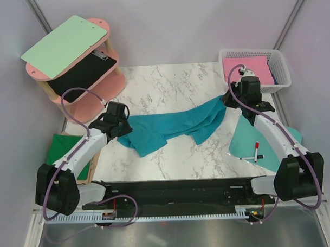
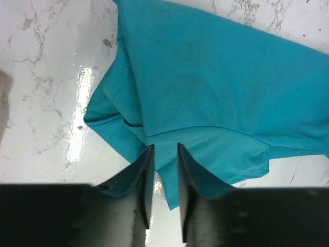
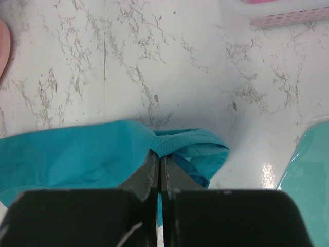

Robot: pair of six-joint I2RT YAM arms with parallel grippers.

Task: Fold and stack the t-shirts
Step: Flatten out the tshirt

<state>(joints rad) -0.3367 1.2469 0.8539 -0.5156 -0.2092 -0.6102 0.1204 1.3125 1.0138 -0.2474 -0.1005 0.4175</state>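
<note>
The right gripper (image 3: 158, 159) clamps the crumpled teal-blue cloth t-shirt (image 1: 176, 126); fingers of the left gripper (image 2: 164, 150) stand apart (above the cloth) and should close before stretching.

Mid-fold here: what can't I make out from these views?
- Top view: dark green t-shirt partly hidden under the left arm.
- Left wrist view: left gripper fingers cover the teal t-shirt hem; grip unclear.
- Top view: basket contents partly behind the right arm.

teal t-shirt (image 1: 176, 126) bunched mid-table, green t-shirt (image 1: 61, 143) left
</note>
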